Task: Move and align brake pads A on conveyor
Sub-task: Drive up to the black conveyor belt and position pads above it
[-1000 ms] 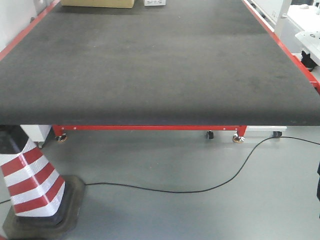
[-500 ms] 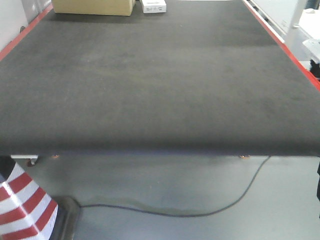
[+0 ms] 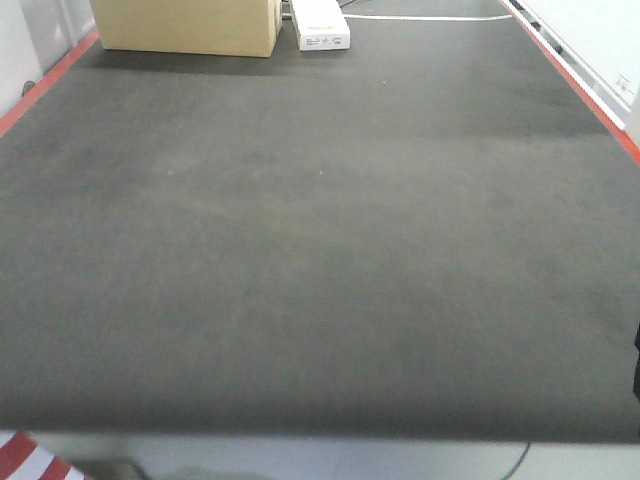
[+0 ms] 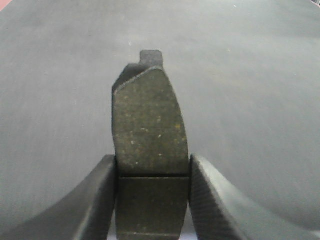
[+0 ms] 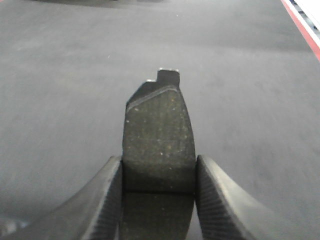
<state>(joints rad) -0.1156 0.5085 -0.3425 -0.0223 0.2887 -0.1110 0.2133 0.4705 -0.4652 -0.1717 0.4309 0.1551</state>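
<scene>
left end effector (image 4: 152,197) and right end effector (image 5: 157,192) each pinch a brake pad (image 4: 148,125), long axis pointing ahead over the conveyor (image 3: 320,250); height above it hard to tell

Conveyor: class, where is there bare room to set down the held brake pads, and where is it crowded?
The conveyor lies bare from its near edge, between the red stripes, up to the cardboard box and white box. Only that far end, left of centre, is crowded.
</scene>
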